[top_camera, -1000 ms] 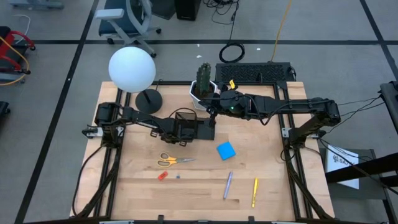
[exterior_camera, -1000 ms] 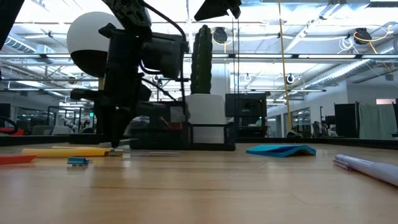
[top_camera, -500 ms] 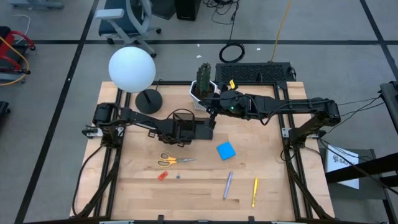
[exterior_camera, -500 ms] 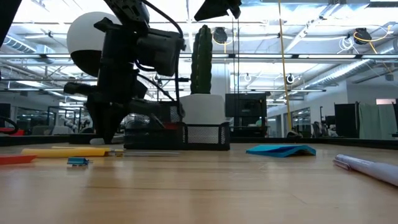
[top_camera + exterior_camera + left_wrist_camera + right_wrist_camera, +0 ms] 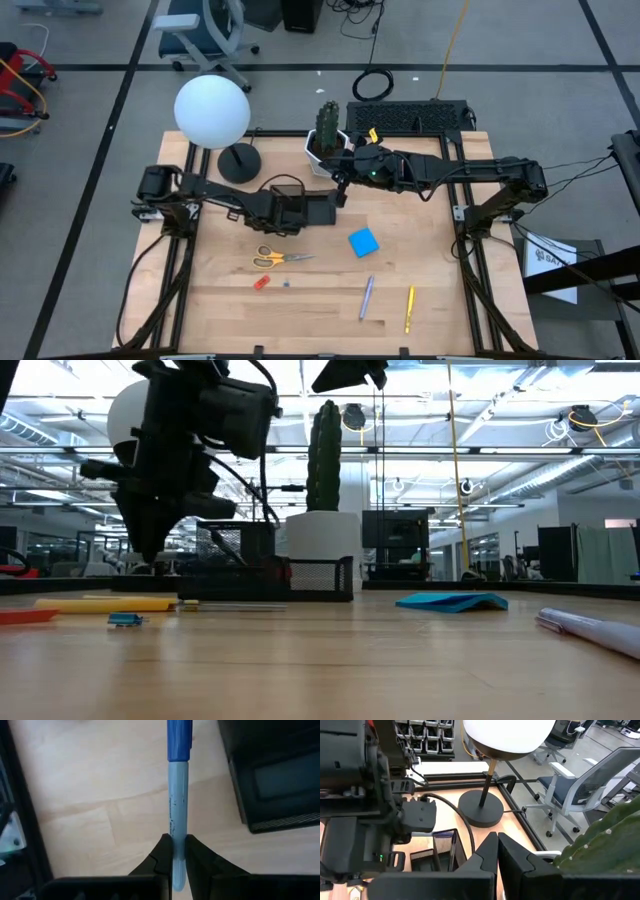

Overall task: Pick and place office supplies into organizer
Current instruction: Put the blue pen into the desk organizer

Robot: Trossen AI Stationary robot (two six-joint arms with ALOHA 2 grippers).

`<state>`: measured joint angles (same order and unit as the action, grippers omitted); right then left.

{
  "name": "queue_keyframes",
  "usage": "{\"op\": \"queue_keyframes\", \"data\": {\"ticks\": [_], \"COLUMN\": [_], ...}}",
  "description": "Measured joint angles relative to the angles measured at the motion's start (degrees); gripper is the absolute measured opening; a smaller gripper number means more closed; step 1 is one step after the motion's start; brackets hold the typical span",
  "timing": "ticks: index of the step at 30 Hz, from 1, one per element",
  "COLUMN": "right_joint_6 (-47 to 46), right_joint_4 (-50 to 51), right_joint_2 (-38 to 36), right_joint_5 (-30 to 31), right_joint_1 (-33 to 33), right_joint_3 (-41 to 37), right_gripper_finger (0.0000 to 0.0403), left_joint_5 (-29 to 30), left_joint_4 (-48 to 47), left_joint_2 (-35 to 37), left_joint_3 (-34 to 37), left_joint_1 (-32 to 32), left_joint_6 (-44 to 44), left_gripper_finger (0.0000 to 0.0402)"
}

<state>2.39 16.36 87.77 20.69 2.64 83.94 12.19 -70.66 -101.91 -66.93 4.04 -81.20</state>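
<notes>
One blue pen (image 5: 178, 795) is clamped in the left end effector (image 5: 178, 851); lower it upright into the organizer (image 5: 312, 209). The right end effector (image 5: 497, 851) rests pressed together.

Left gripper (image 5: 179, 851) low over mid-table, jaws clamped; right gripper (image 5: 497, 851) alongside, jaws closed.

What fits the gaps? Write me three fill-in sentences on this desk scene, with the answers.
1. The left gripper is shut on a ____ pen.
2. The scissors have ____ handles.
3. The sticky-note pad lies ____ the organizer, on the table.

Missing words: blue; yellow; outside
</notes>
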Motion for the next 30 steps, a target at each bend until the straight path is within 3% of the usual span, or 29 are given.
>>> {"op": "queue_keyframes", "data": {"ticks": [14,30], "right_joint_6": [0.0,0.0], "right_joint_4": [-1.5,-1.6], "right_joint_2": [0.0,0.0], "right_joint_5": [0.0,0.0], "right_joint_1": [0.0,0.0], "right_joint_3": [0.0,0.0], "right_gripper_finger": [0.0004,0.0004], "left_joint_5": [5.0,20.3], "left_joint_4": [-2.4,1.0], "left_joint_2": [7.6,14.7], "left_joint_3": [-0.4,-1.2], "left_joint_1": [2.2,10.3], "left_joint_6": [-2.1,-1.8], "left_gripper_finger": [0.0030,0.0030]}}
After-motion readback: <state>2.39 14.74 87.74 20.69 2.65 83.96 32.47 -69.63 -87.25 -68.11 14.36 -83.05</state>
